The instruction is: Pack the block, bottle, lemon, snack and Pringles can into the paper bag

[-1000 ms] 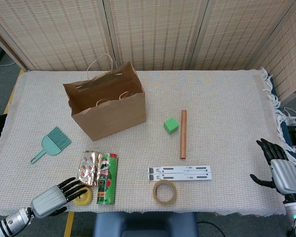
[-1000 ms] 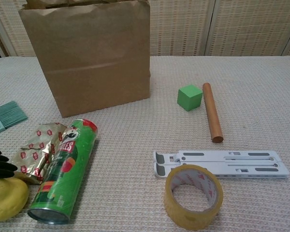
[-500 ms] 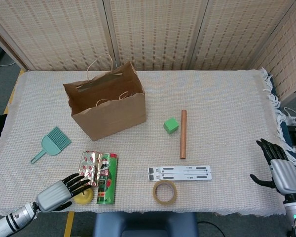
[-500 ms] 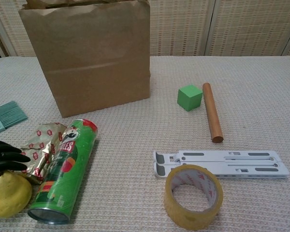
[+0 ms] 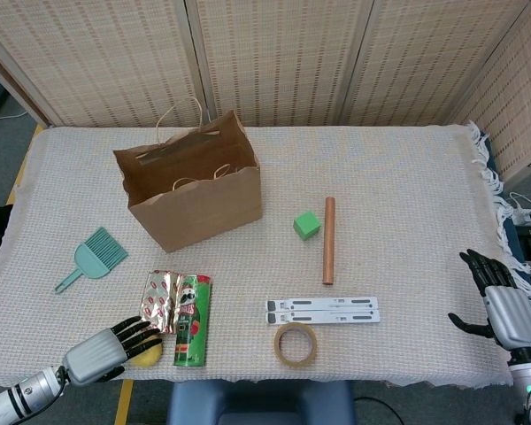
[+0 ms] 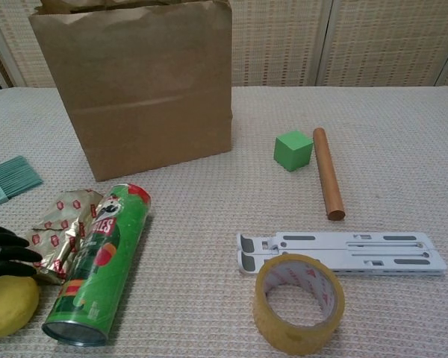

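Observation:
The brown paper bag (image 5: 190,190) stands open at the back left of the table. A yellow lemon (image 5: 147,354) lies at the front left edge, and the black fingers (image 6: 4,250) of my left hand (image 5: 102,352) lie stretched over its top without closing around it. Right beside the lemon a green Pringles can (image 5: 193,320) lies on its side, with the shiny foil snack (image 5: 162,299) against it. A green block (image 5: 306,225) sits mid-table. My right hand (image 5: 500,305) hangs open off the table's right edge, holding nothing. No bottle shows in either view.
A wooden rod (image 5: 328,240) lies just right of the block. In front of it are a white folding stand (image 5: 323,310) and a roll of tape (image 5: 296,344). A teal hand brush (image 5: 93,257) lies left of the bag.
My left hand slid forward over the lemon, then drew back slightly toward the table edge, and the lemon shifted a little with it. The right hand has not moved.

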{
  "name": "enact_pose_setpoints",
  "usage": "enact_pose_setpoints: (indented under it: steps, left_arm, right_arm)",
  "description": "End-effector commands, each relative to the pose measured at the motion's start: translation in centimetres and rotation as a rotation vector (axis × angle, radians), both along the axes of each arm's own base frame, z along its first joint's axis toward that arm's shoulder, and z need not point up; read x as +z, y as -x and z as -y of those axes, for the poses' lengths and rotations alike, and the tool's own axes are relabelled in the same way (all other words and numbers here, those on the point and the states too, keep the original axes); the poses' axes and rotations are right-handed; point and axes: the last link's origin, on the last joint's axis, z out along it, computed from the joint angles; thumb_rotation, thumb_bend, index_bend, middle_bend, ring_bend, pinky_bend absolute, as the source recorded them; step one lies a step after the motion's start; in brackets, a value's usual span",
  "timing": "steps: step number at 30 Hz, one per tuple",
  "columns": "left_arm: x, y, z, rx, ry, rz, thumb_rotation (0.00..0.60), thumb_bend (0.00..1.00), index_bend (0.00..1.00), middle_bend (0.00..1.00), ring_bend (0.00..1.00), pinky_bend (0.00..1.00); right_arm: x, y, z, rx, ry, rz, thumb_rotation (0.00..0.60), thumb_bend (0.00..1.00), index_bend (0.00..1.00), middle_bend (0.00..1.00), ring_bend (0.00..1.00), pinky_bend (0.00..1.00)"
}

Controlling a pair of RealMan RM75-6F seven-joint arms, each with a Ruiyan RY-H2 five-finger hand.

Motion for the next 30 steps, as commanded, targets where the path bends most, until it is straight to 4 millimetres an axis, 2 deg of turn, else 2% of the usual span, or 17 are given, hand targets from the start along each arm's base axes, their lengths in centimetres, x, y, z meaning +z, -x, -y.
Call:
enact_pose_setpoints:
  steps: [1,10,13,14,16,19,20,22,24,30]
  left_arm:
    - [-0.3,0.2,0.0,0.011,0.005,-0.015,0.600,0.36,0.00,0.00,0.00,0.09]
    - [-1.4,0.4,-0.2,0.016,0.017,-0.049,0.600,0.36,0.00,0.00,0.00,0.12]
    - [-1.7,0.4,-0.1,0.009,0.013,-0.049,0.600,0.36,0.01,0.00,0.00,0.16]
    - [-1.8,0.4,-0.1,0.007,0.007,-0.047,0.600,0.38,0.05,0.01,0.01,0.19]
    - [-2.0,0.5,-0.1,0.003,-0.001,-0.042,0.600,0.44,0.20,0.11,0.09,0.31]
    - [-2.0,0.5,-0.2,-0.014,-0.017,-0.031,0.600,0.54,0.49,0.40,0.36,0.57]
    - [-2.0,0.6,-0.2,-0.016,-0.024,-0.030,0.600,0.56,0.56,0.49,0.44,0.65]
    - [-1.9,0.7,-0.3,-0.016,-0.038,-0.033,0.600,0.59,0.63,0.61,0.56,0.76]
    - [-1.6,0.7,-0.5,-0.019,-0.054,-0.031,0.600,0.61,0.68,0.67,0.62,0.81]
    - [0.4,0.0,-2.3,-0.040,-0.146,-0.014,0.600,0.61,0.70,0.69,0.64,0.81]
  right_arm:
    - [0.0,0.0,0.0,0.001,0.000,0.000,0.600,0.09,0.00,0.00,0.00,0.04]
    - [0.0,0.0,0.0,-0.001,0.001,-0.001,0.600,0.09,0.00,0.00,0.00,0.04]
    - [0.0,0.0,0.0,-0.002,0.001,0.001,0.600,0.09,0.00,0.00,0.00,0.04]
    - [0.0,0.0,0.0,-0.002,0.000,0.001,0.600,0.09,0.00,0.00,0.00,0.04]
    - [0.0,0.0,0.0,-0.002,0.000,0.003,0.600,0.09,0.00,0.00,0.00,0.05]
    - [0.0,0.0,0.0,-0.003,0.000,0.005,0.600,0.09,0.00,0.00,0.00,0.05]
    - [0.0,0.0,0.0,-0.003,0.001,0.006,0.600,0.09,0.00,0.00,0.00,0.05]
    - [0.1,0.0,0.0,-0.003,0.001,0.007,0.600,0.09,0.00,0.00,0.00,0.05]
    - [0.0,0.0,0.0,-0.003,0.000,0.006,0.600,0.09,0.00,0.00,0.00,0.05]
    - [0.0,-0.2,0.1,-0.001,0.003,0.008,0.600,0.09,0.00,0.00,0.00,0.05]
